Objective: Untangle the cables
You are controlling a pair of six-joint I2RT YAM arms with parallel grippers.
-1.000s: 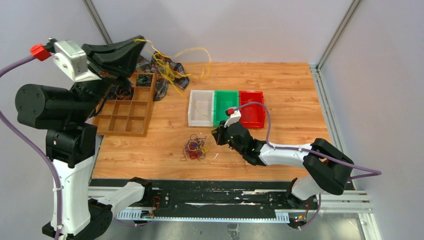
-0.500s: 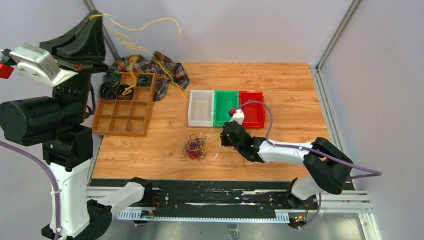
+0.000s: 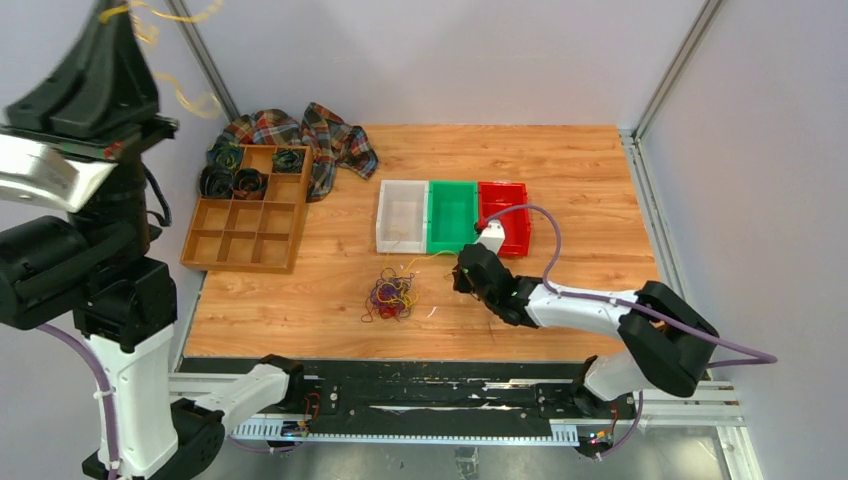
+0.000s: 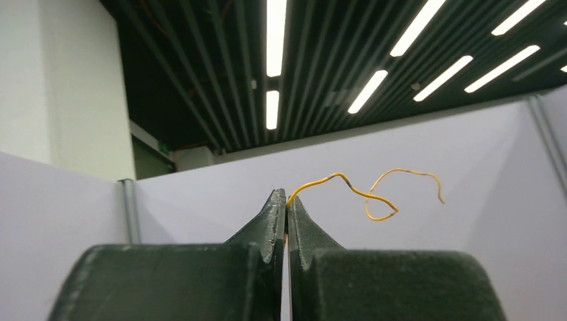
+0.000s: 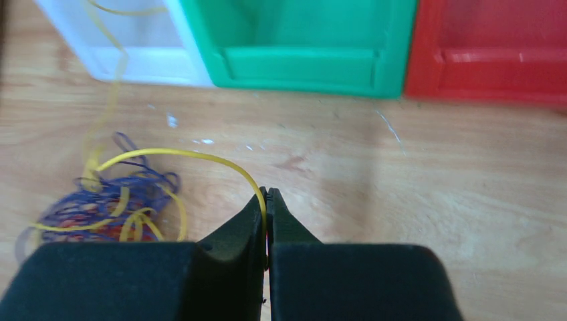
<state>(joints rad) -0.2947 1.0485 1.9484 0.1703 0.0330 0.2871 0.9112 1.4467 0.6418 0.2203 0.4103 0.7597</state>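
Top view: my left gripper [image 3: 112, 10] is held high, with a yellow strand [image 3: 200, 105] curling beside it. My right gripper [image 3: 462, 277] sits low, and the cable tangle [image 3: 390, 296] lies near on its left.

Left wrist: my jaws are pressed together, pinching the yellow strand at the tips.

Right wrist: my jaws pinch a yellow loop [image 5: 180, 154] that arcs left into the tangle. A green bin [image 5: 301, 40] stands ahead.

The cables [image 3: 392, 295] lie piled on the table [image 3: 580, 170], near-centre. Three bins [image 3: 400, 247] stand side by side just behind them. Divided tray [image 3: 240, 266] sits left, coiled rolls [image 3: 232, 182] in its back compartments, cloth [image 3: 330, 140] behind it. My right gripper [image 5: 267, 197] is just right of the pile, my left gripper [image 4: 286, 204] high at far left.
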